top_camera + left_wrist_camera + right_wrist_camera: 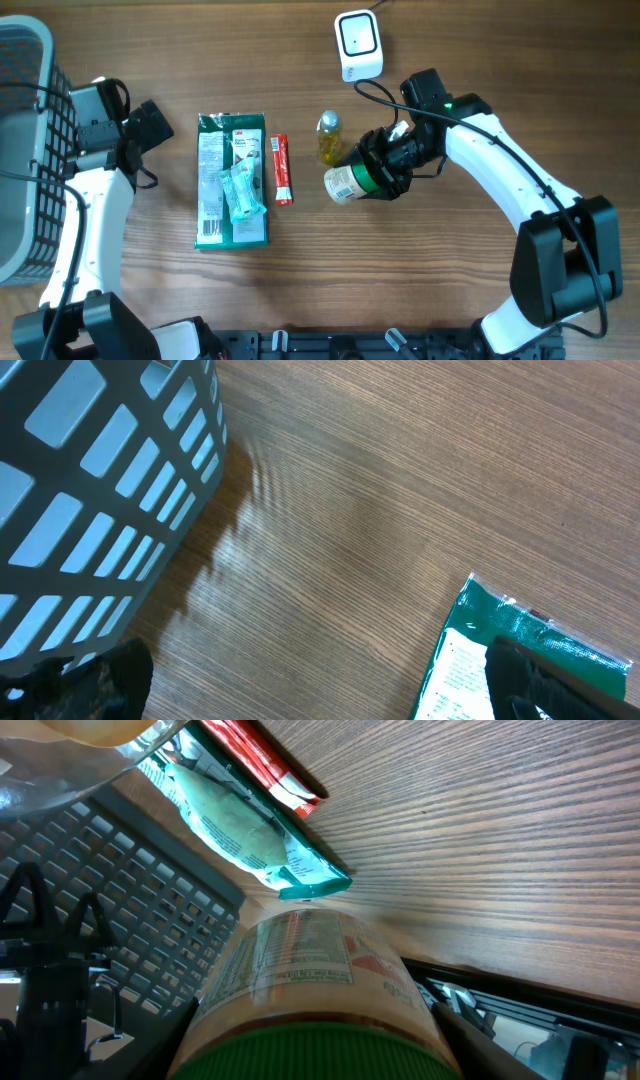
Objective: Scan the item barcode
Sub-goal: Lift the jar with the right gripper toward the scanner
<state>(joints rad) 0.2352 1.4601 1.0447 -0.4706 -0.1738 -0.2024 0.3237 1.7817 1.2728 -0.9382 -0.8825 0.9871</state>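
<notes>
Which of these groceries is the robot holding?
The green-lidded jar, sideways in the right gripper; the yellow bottle, red sachet and green packet are untouched.

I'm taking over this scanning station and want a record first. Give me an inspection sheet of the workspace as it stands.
Surface: wooden table, no damage seen.
Job's things: white scanner at the far edge; jar with a green lid, on its side.
Clutter: small yellow bottle beside the jar; red packet; green packet with a teal pouch on it.
Tools: left tool open, holding nothing; right tool closed on the jar.
Cables: black cable curving away from the scanner.
Surroundings: grey basket at the left edge; black rail along the near edge.
</notes>
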